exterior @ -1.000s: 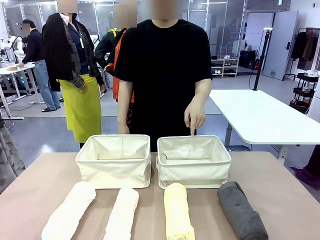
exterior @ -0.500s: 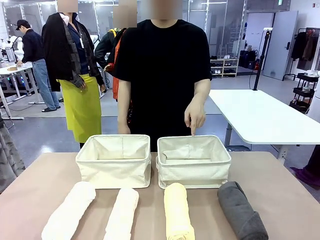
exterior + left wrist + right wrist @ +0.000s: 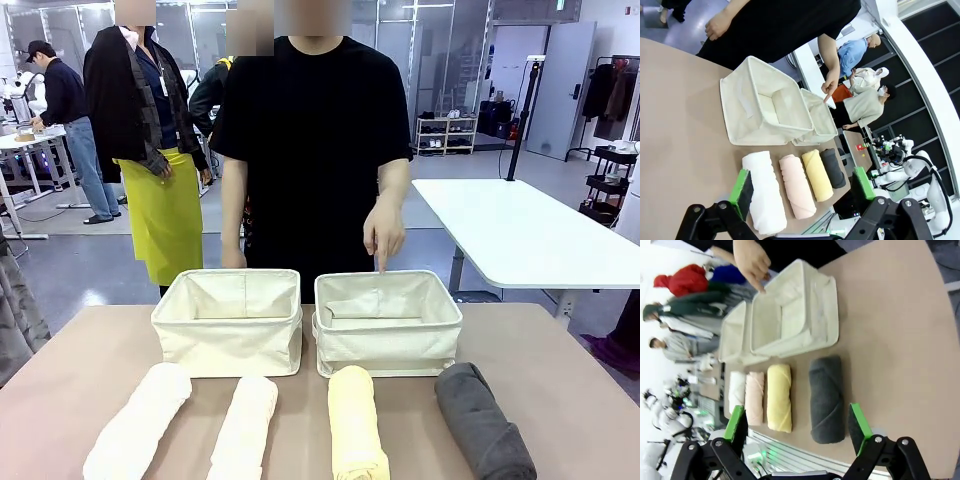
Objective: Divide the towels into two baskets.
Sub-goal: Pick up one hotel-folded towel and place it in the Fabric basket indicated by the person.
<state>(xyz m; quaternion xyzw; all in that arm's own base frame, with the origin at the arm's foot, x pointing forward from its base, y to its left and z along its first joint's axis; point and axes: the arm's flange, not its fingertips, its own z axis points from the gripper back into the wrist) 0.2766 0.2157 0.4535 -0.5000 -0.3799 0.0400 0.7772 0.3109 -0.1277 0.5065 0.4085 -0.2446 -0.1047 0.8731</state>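
Looking across the tan bench (image 3: 90, 360), we see four rolled towels in a row along its near edge, each with its long axis running near to far. The left white towel (image 3: 140, 420) leans its far end to the right, and the pale pink towel (image 3: 245, 425) does so more slightly. The yellow towel (image 3: 357, 425) lies almost straight. The grey towel (image 3: 482, 420) leans its far end to the left. So the row fans inward toward the baskets.

Just beyond the towels, the left basket (image 3: 228, 345) and the right basket (image 3: 388, 350) stand side by side, long sides running left to right, both hollow inside. The yellow towel's far end comes right up to the right basket's near wall.

A person in black stands at the far side, one hand (image 3: 384, 232) pointing a finger down at the right basket's far rim.

We find the left claw (image 3: 802, 186) spread wide above the near edge, gripping nothing, and the right claw (image 3: 796, 424) likewise.

Beyond the bench lie a grey floor, a white table at far right, glass partitions and other people standing.
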